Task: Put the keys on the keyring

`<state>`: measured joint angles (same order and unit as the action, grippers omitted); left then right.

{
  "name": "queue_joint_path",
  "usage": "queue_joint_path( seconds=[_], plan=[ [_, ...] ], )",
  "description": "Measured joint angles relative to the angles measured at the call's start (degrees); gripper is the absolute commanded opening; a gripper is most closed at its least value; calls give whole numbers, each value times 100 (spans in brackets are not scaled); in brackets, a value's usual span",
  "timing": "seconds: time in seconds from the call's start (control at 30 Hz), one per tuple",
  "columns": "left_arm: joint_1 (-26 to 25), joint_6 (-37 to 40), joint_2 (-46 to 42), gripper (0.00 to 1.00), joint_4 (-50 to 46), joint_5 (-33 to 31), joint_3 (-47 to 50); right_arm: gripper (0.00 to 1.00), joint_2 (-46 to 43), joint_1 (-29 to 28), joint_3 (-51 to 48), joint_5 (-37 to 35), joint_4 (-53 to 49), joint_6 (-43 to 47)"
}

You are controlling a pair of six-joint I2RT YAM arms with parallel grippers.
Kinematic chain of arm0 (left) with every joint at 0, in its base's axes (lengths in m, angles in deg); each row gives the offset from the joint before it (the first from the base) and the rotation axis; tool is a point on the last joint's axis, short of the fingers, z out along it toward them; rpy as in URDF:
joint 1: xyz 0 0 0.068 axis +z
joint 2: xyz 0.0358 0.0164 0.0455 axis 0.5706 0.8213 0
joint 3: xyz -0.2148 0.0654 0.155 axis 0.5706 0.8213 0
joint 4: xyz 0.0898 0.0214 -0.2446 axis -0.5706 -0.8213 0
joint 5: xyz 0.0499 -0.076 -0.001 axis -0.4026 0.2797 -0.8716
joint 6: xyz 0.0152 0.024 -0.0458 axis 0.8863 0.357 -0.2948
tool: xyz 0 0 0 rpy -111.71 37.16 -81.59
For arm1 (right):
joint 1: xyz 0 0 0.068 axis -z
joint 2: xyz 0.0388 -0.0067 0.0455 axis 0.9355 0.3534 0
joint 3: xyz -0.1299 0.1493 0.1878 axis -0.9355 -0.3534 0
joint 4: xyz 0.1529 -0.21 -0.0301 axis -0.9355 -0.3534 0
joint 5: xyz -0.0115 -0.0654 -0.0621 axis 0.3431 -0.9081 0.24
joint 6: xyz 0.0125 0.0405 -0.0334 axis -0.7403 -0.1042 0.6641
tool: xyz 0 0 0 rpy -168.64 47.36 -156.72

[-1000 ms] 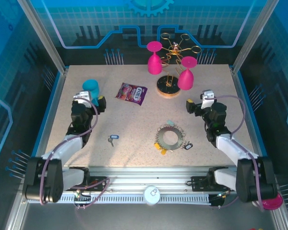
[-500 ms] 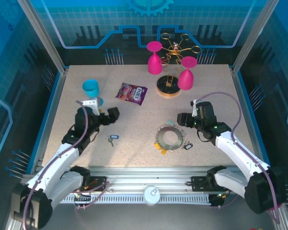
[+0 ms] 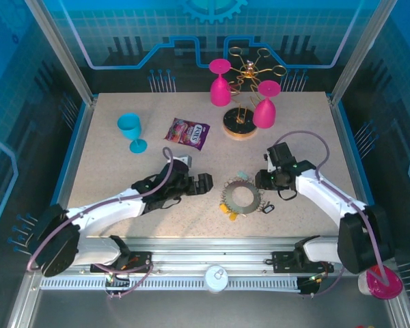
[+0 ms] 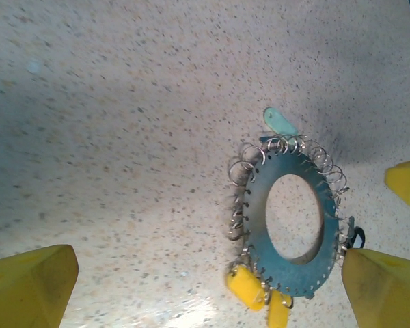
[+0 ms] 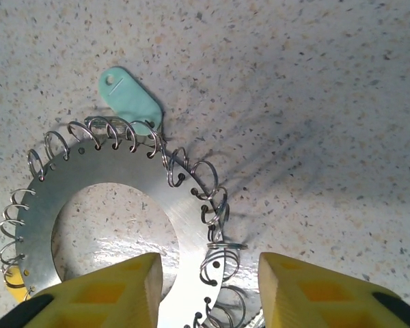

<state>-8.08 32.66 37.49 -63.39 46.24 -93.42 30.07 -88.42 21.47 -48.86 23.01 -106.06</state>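
The keyring [image 3: 229, 199] is a flat grey metal ring lying at the table's front middle, its rim fringed with small wire loops. Keys hang from it on yellow tags [image 3: 231, 213], a pale teal tag [image 3: 241, 175] and a dark tag [image 3: 268, 208]. My left gripper [image 3: 203, 183] hovers just left of the ring, wide open and holding nothing. In the left wrist view the keyring [image 4: 260, 225] sits right of centre between the wide jaws [image 4: 205, 297]. My right gripper [image 3: 265, 179] is at the ring's right side. Its partly narrowed jaws [image 5: 208, 294] straddle the keyring's rim [image 5: 184, 232] without touching it.
A teal goblet [image 3: 130, 130] stands at the back left and a snack packet [image 3: 188, 132] lies beside it. Two pink goblets [image 3: 220, 82] [image 3: 265, 104] flank the gold wire rack on its round wooden base [image 3: 240, 125] at the back.
My left arm has swung from the table's left side to the ring. My right gripper has come in and down over the ring's right rim, and its jaws have narrowed.
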Motion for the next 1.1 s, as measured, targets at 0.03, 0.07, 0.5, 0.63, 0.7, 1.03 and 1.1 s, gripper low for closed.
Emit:
queue_joint_path(
  seconds=[0.03,0.07,0.5,0.63,0.7,1.03,1.1],
  plan=[
    [-31,-85,83,99,46,-7,-31,38,107,-28,63,-11,-7,2],
    [-57,-153,179,99,105,-9,-46,38,216,-63,136,-22,-9,0],
    [-129,-584,691,99,400,-31,-192,23,1292,-308,850,-262,37,-374],
    [-129,-586,691,99,452,-31,-192,22,1412,-308,870,-407,39,-525],
    [-129,-588,691,99,479,-31,-192,22,1475,-308,883,-450,39,-603],
    [-136,-673,691,99,494,-35,-192,24,1808,-308,1023,-439,66,-769],
    [-136,-691,691,99,494,-35,-192,25,1840,-308,1069,-409,81,-767]
  ],
)
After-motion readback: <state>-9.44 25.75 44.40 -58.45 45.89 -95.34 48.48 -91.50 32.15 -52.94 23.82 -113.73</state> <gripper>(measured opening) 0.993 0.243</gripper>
